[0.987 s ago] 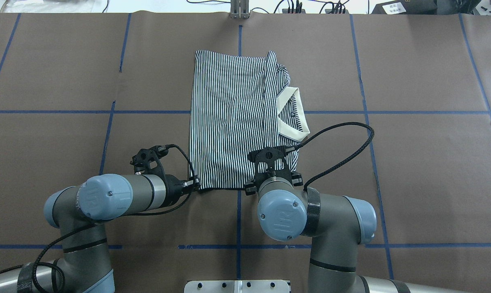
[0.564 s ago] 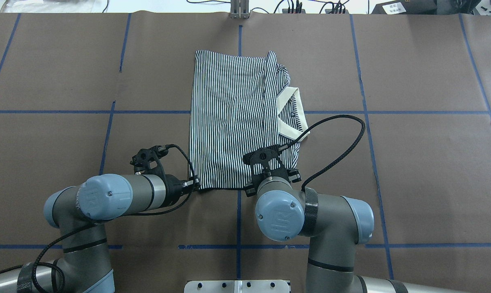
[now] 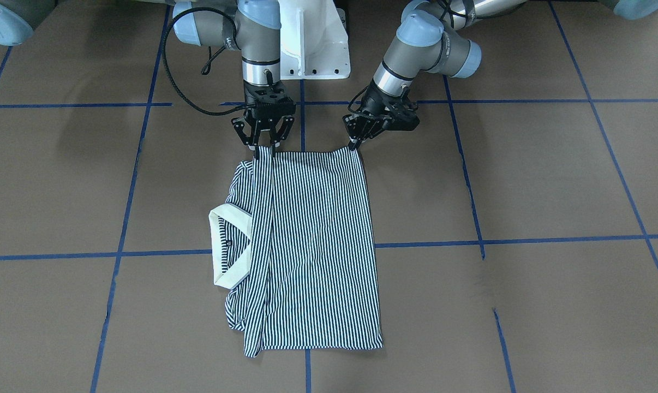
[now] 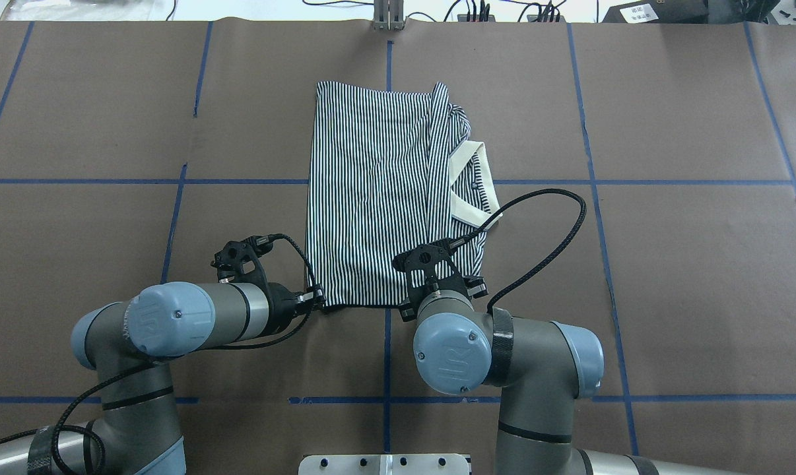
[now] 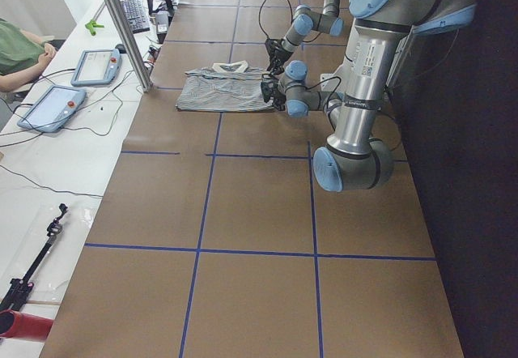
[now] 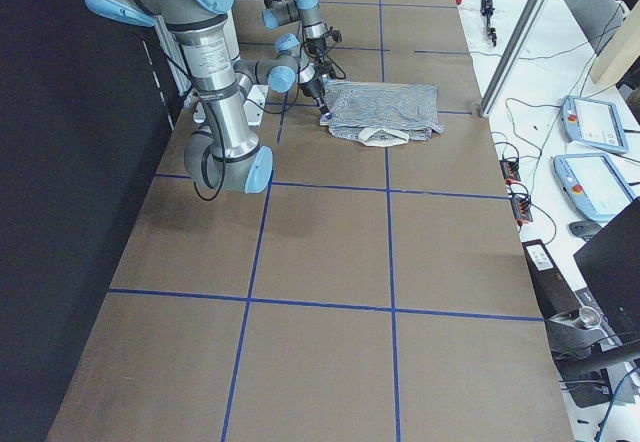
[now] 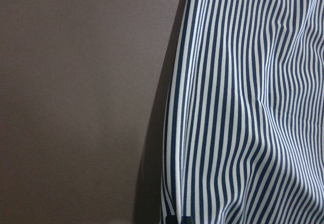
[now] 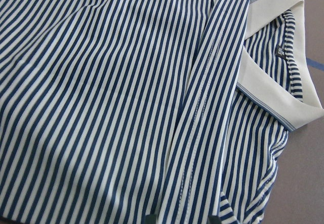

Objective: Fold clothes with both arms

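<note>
Cloth comes first: the polo shirt [image 4: 371, 198] lies flat on the table [image 4: 668, 264], midway between the desk's 2 ends. It is already doubled lengthwise into 1 long striped panel that runs from near the far edge back toward the robot's edge. Its cream collar [image 8: 273, 87] pokes out on the side facing the desk's right end.

Both arms work the short border of that panel nearest the robot's edge. The left gripper [image 3: 355, 143] is at the corner toward the desk's left end, its fingers drawn together on the fabric. The left wrist view shows a ridge of stripes rising toward them, so I judge the corner pinched. The right gripper [image 3: 264, 150] is tilted over the same border on the collar side. Its fingertips [image 8: 152, 219] are a little apart with flat cloth between them, straddling the layers but not yet clamped.

Taking 2 points on 1 border would let the arms lift it level and carry it toward the far edge for the cross fold. The risk I see is the right side catching only the top layer, since several overlap there.
</note>
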